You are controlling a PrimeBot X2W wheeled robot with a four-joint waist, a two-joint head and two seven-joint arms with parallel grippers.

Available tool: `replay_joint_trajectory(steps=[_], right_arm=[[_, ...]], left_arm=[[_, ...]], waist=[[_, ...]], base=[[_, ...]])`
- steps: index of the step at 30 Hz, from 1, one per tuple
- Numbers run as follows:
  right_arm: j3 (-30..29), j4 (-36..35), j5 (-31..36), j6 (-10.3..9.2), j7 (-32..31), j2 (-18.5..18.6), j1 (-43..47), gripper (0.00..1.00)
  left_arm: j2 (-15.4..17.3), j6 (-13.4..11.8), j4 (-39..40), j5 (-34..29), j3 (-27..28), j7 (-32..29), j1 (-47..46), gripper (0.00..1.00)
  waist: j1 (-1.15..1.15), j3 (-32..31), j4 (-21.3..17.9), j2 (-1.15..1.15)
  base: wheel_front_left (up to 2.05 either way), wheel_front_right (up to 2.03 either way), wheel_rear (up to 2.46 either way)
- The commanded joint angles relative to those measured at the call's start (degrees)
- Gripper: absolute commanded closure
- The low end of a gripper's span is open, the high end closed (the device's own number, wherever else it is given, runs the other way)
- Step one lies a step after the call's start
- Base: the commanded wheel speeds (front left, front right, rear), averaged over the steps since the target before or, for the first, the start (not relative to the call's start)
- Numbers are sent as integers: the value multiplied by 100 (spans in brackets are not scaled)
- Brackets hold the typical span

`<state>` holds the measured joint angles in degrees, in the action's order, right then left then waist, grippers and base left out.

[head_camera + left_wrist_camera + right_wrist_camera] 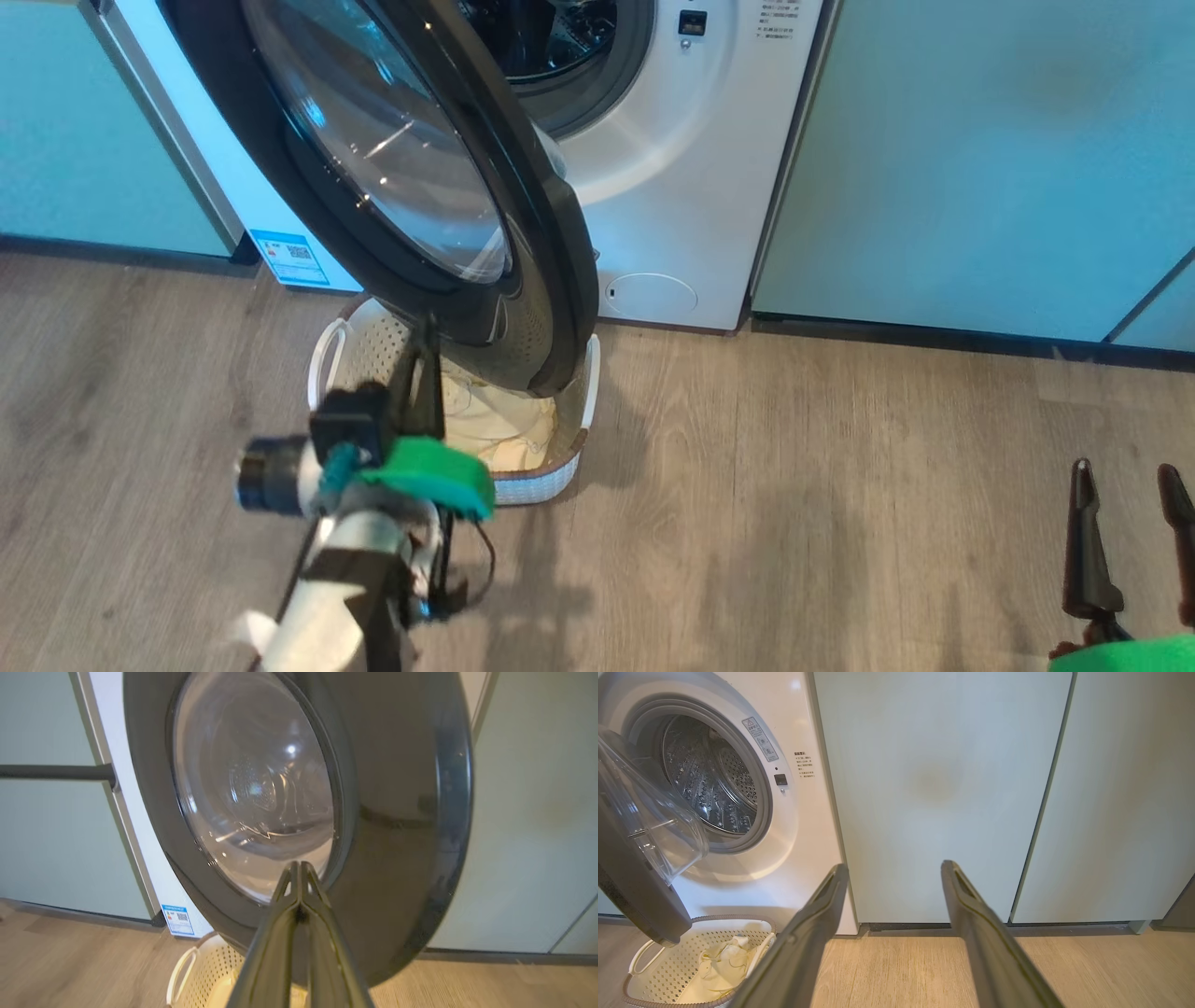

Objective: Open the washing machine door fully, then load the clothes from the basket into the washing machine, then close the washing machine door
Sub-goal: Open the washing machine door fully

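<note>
My left gripper is clenched on nothing, its tips right by the half-open washing machine door ahead. The door looks stiff, hinged and slippery, so I'd push its black rim, not the glass. Below it sits the basket. My right gripper is released, well apart.

My head camera looked down on the washing machine door and basket; my left wrist camera sat close to both, my right farther back.
</note>
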<state>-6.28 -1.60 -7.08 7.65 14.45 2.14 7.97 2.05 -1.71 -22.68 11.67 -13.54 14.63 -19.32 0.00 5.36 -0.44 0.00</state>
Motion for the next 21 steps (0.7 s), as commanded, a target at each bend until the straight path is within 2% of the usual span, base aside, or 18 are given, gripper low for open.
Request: replay_joint_trajectory(steps=[1, 7, 10, 16, 21], right_arm=[[97, -172, -50, -16, 55, 74, -128, 0], [107, -148, -77, -16, 55, 74, -108, 0], [116, -140, -90, -16, 55, 74, -88, 0], [146, -126, -85, -16, 55, 74, -69, 0], [202, -74, -99, -16, 55, 74, -21, 0]], left_arm=[[108, -64, 271, -72, 262, 37, -361, 100], [247, -306, 992, -349, 567, 37, -851, 100], [242, -344, 1483, -447, 596, 37, -1134, 100], [171, -183, 1944, -411, 293, 37, -1661, 100], [98, -28, 1906, -19, -383, -86, -1839, 100]], waist=[[0, -2, 5, 0], [0, -37, 10, 0], [0, -63, 9, 0], [0, -99, -63, 0], [0, -163, -187, 0]], base=[[0, 0, 0], [0, 0, 0], [0, 0, 0], [0, 0, 0], [0, 0, 0]])
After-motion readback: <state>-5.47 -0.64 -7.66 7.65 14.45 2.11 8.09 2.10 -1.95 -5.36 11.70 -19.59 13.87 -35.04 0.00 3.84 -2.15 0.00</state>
